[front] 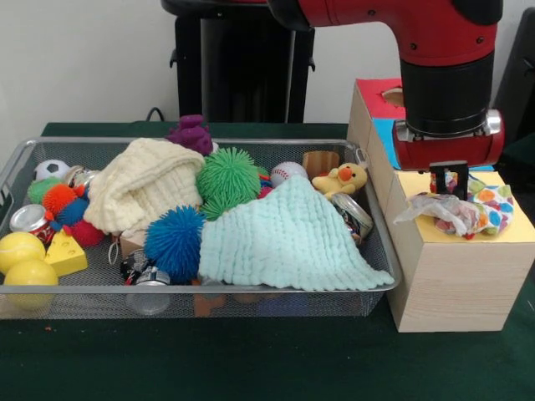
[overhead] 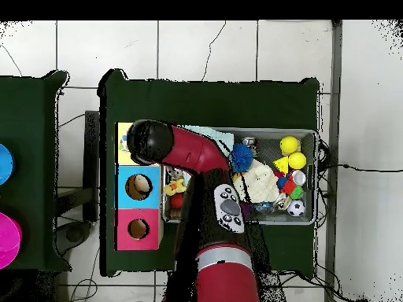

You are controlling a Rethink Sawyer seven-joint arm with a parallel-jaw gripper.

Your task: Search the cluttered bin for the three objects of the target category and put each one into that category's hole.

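Note:
The silver wire mesh bin [front: 17, 159] spans the left and middle of the front view, full of clutter; it also shows in the overhead view [overhead: 313, 135]. One white cloth with coloured patches [front: 468, 210] lies crumpled on the yellow top [front: 522, 230] of the nearest pale wooden box and hides its hole. My gripper [front: 449, 180] hangs straight above this cloth, its tips down in the cloth's middle. In the overhead view the arm covers most of the yellow top [overhead: 123, 130]. No other printed cloth shows in the bin.
A mint waffle cloth [front: 284, 238] and a cream waffle cloth [front: 142, 188] cover much of the bin. Spiky blue [front: 174, 242] and green [front: 227, 177] balls, yellow balls [front: 21, 251], a duck [front: 341, 179] and cans lie around them. The blue-topped hole [overhead: 138, 186] and red-topped hole [overhead: 138, 229] sit beside the yellow one.

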